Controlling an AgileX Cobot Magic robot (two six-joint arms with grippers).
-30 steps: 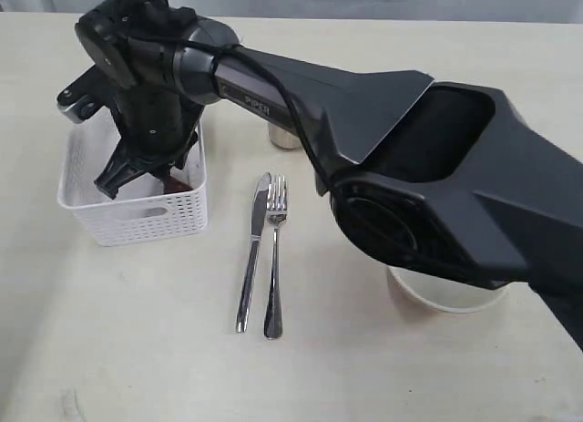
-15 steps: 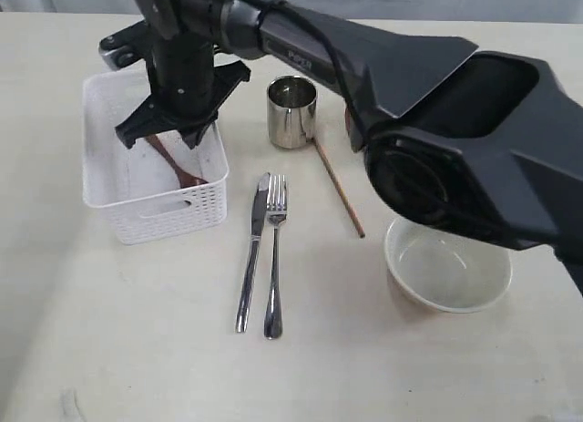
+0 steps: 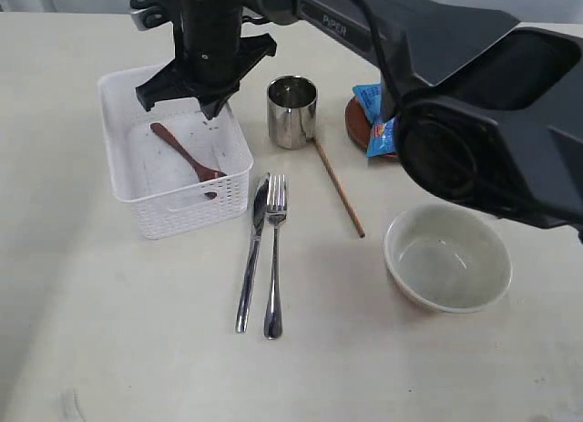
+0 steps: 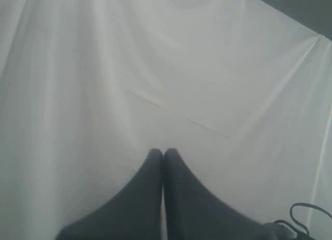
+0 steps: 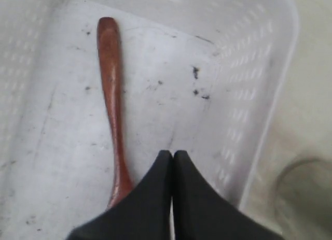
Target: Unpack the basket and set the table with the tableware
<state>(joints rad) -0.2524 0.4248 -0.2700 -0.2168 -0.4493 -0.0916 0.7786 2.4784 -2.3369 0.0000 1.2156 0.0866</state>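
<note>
The right gripper [image 5: 173, 153] is held over the basket [image 3: 187, 212], fingers pressed together, empty. The spoon [image 3: 185, 155] is seen inside the basket. The left gripper [image 4: 164, 151] is pressed together too.

Basket [image 3: 191, 212]: white matt perforated plastic, floor scuffed and dark-speckled; spoon [image 3: 182, 153]: smooth reddish-brown wood, slight sheen; cup [image 3: 291, 117], knife [image 3: 252, 253], fork [image 3: 274, 258]: polished reflective metal; bowl [image 3: 446, 262]: glossy off-white glaze; desk [image 3: 109, 331]: matt, pale, faint wood grain.
</note>
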